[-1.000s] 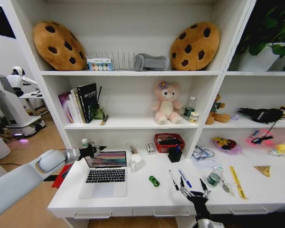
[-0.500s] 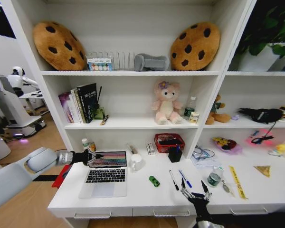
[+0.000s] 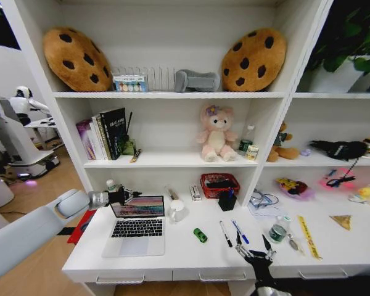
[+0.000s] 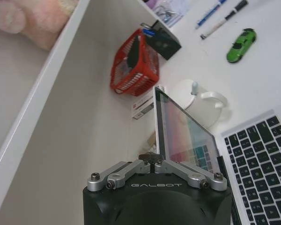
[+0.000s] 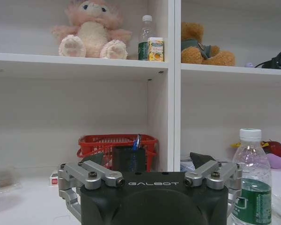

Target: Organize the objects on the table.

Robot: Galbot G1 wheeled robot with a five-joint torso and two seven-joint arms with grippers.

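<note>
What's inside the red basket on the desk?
In the red basket lies something dark and flat, lying across the top. What it is can't be told, and the mesh sides and that dark thing hide whatever is under it.

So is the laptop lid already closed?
No, the laptop stands open, screen lit and keyboard exposed, with the left gripper at its lid's top edge.

We're reaching the left pincer [image 3: 134, 194] out sideways, fingers closed; we're holding the right pincer [image 3: 253, 249] low, fingers spread.
</note>
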